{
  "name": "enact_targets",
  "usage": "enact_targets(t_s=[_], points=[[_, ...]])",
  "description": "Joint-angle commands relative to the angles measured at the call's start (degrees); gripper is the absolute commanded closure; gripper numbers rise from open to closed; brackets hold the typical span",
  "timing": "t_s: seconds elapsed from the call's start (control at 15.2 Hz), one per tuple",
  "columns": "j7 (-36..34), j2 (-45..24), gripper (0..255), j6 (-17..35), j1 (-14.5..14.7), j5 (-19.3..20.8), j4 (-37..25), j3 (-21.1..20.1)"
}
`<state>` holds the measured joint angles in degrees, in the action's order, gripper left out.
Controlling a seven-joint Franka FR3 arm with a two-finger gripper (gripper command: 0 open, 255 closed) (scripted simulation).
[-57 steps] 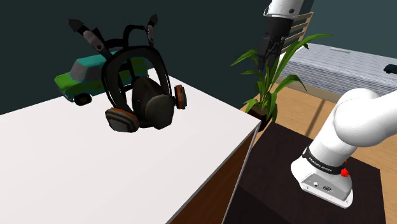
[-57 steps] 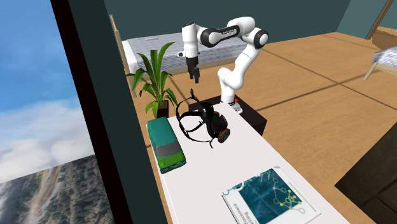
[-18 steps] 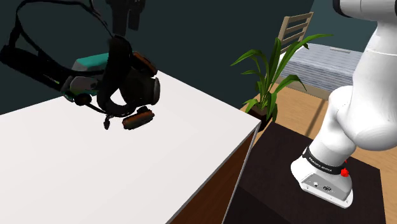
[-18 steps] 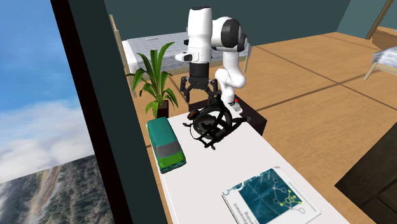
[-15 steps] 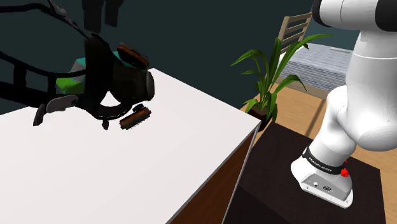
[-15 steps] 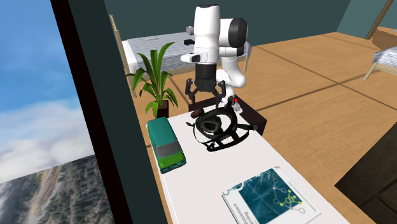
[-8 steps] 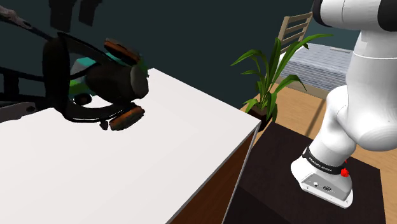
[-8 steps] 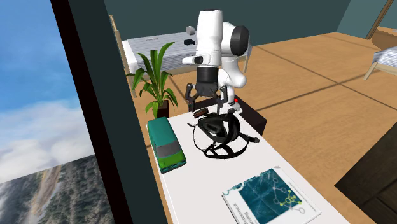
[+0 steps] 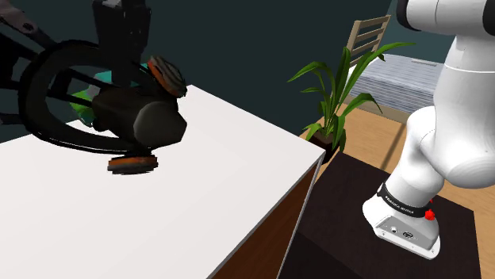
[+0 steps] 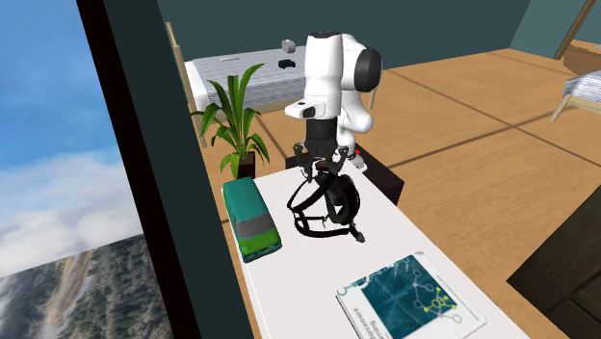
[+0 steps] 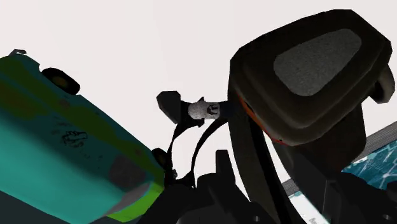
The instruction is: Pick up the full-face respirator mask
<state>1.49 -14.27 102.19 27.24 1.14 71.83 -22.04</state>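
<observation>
The white arm (image 10: 332,67) is reaching down over the white counter (image 9: 222,198), and its black gripper (image 10: 319,171) is sitting right at the top of the full-face respirator mask (image 10: 332,204). The fingers are clamping on the mask's black frame, though black on black is making the exact contact hard to pick out. In the shoulder view the mask is hanging tilted below the gripper, over the far part of the counter. Its dark snout is pointing toward that view's right. One orange-rimmed filter disc (image 9: 166,75) is sitting high and the other (image 9: 131,164) is low, just above the counter top; whether it is touching the surface cannot be told. The looping head straps (image 9: 40,95) are spreading toward the shoulder view's left. A green and teal toy van (image 10: 250,223) is lying on the counter just beside the mask, on the window side, and in the wrist view it (image 11: 63,159) is showing close under the mask's straps. A teal printed book (image 10: 412,299) is lying flat on the counter, well apart from the mask, at its near end in the second exterior view. A potted plant (image 9: 341,87) is standing on the wooden floor beyond the counter's corner, near the dark stand (image 9: 357,230).
</observation>
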Motion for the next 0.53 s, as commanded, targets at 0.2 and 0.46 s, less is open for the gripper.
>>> enact_targets(t_s=[0.2,0.46], points=[[-0.17,-0.82,255,-0.99,0.17,0.19,0.11,0.02],[0.74,-2.55,255,-4.37,-0.12,0.41,-4.89,0.35]])
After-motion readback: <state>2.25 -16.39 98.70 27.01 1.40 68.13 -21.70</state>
